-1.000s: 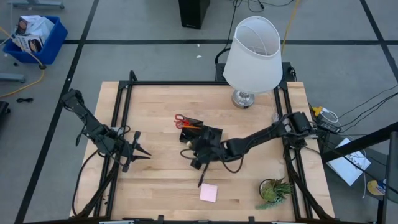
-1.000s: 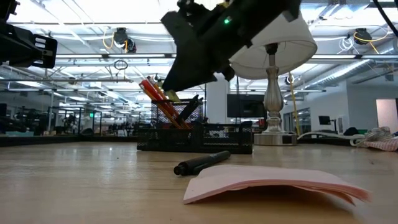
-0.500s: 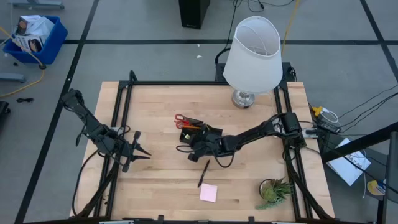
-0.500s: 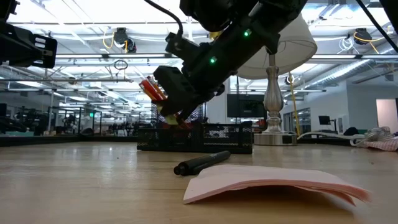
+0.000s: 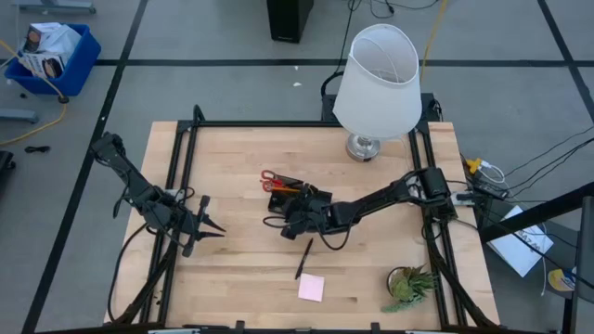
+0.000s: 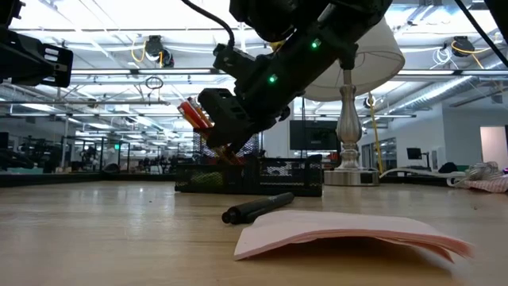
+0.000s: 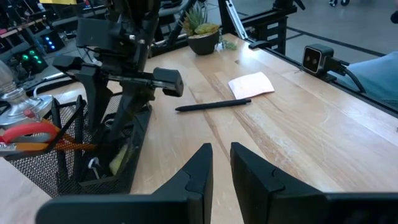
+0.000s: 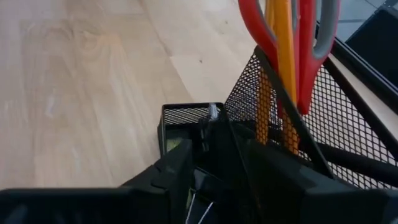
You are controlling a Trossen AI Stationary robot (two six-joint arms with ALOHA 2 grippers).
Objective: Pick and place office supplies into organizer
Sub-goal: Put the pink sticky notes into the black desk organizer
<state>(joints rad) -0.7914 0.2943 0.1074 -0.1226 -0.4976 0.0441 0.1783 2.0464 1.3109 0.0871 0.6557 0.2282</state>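
Note:
The black mesh organizer [image 5: 288, 186] stands mid-table. Its tall section holds red-handled scissors [image 8: 305, 37] and orange pencils [image 8: 281, 56]. A small yellow-green piece [image 8: 173, 145] lies in a low compartment and also shows through the mesh [image 6: 208, 179]. My right gripper [image 8: 214, 171] hangs open just above the low compartments [image 6: 216, 151], slanting down, with nothing between its fingers. A black pen [image 5: 303, 260] and a pink sticky-note pad [image 5: 312, 287] lie flat on the table nearer the front edge. My left gripper [image 7: 221, 165] waits at the table's left [image 5: 209, 225], a narrow empty gap between its fingers.
A white-shaded lamp [image 5: 376, 83] stands at the far right of the table. A small potted plant [image 5: 408, 286] sits near the front right corner. Black frame rails [image 5: 181, 186] run along the table's sides. Bare wood lies between the left gripper and the organizer.
My right gripper has come down and toward the far edge, over the organizer's low compartments, rolling a little, and is still moving. It has let go of the yellow-green piece, which has dropped from its fingertips into a low compartment.

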